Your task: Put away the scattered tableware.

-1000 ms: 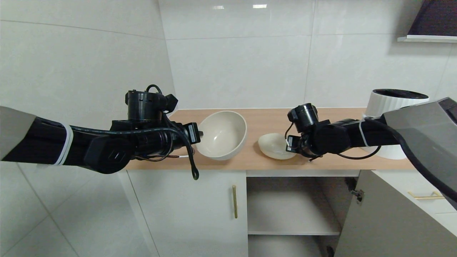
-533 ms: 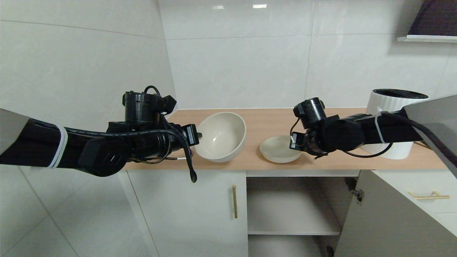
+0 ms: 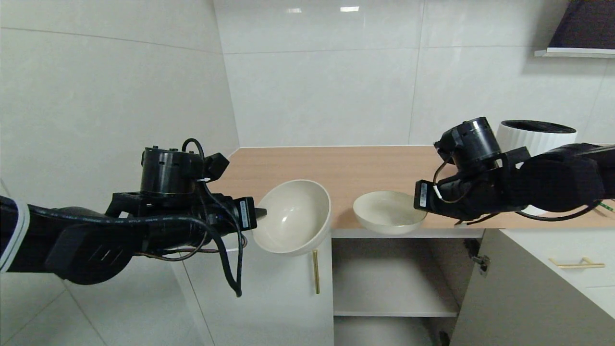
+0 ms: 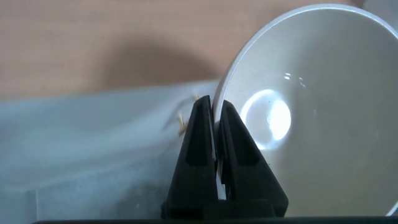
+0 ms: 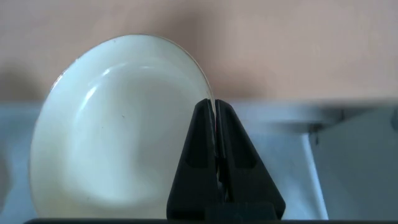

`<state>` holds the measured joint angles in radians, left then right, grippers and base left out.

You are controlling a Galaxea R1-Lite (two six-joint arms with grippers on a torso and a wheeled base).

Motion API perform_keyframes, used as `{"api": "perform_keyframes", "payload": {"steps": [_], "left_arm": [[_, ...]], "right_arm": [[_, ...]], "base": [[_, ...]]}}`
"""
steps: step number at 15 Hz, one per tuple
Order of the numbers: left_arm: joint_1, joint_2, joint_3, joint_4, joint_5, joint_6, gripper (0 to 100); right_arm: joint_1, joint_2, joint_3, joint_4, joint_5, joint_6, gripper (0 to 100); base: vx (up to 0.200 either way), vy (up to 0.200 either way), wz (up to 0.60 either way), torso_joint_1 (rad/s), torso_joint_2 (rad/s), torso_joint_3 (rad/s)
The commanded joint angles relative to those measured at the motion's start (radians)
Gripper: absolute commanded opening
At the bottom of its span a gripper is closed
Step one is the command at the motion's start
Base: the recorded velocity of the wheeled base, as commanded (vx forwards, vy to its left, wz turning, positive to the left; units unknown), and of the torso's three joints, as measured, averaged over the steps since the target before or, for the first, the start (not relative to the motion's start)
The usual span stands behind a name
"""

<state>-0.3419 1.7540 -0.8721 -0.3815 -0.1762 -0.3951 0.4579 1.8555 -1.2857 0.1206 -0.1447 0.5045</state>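
White wall tiles back a wooden desk (image 3: 365, 163), and under its front edge stands an open cupboard (image 3: 391, 288) with a bare shelf. Over the last second both arms have drawn back from the desk. The large bowl (image 3: 290, 218), which hung over the wood, is now off the front edge, above and to the robot's left of the open cupboard, in front of the shut door beside it. The small bowl (image 3: 387, 211) has come from the middle of the desk to its front lip, straight above the open cupboard. Both pieces are thus lifted off the surface and, as I judge it, on their way into the cupboard. Lowering them and sliding them onto the shelf is what remains.

The left tool (image 4: 215, 118) is nearly closed, its two fingers pinching the large bowl's rim, one inside and one outside. The bowl is tilted, so its inside shows in the head view. The right tool (image 5: 215, 115) is pinched the same narrow way on the small bowl's rim, at the side away from the large bowl, and that bowl hangs close to level.
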Motion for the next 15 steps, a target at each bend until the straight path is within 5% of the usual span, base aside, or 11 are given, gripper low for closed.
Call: {"api": "perform_keyframes", "payload": {"steps": [1,6,12,15], "left_arm": [[-0.022,-0.018,0.027,0.0,0.0,-0.004,0],[-0.04,0.005,0.035,0.0,0.0,-0.004,0],[-0.058,0.015,0.041,0.0,0.0,-0.005,0],[-0.058,0.025,0.041,0.0,0.001,-0.002,0]], "right_arm": [[-0.004,-0.099,0.097,-0.006,0.011,-0.003,0],[-0.022,-0.114,0.143,-0.007,0.013,-0.041,0],[-0.016,-0.111,0.158,-0.007,0.019,-0.061,0],[-0.016,-0.108,0.16,-0.009,0.017,-0.066,0]], "base": [[0.0,0.0,0.0,0.0,0.0,0.0],[0.0,0.0,0.0,0.0,0.0,0.0],[-0.2,0.0,0.0,0.002,0.0,0.003],[0.0,0.0,0.0,0.0,0.0,0.0]]}}
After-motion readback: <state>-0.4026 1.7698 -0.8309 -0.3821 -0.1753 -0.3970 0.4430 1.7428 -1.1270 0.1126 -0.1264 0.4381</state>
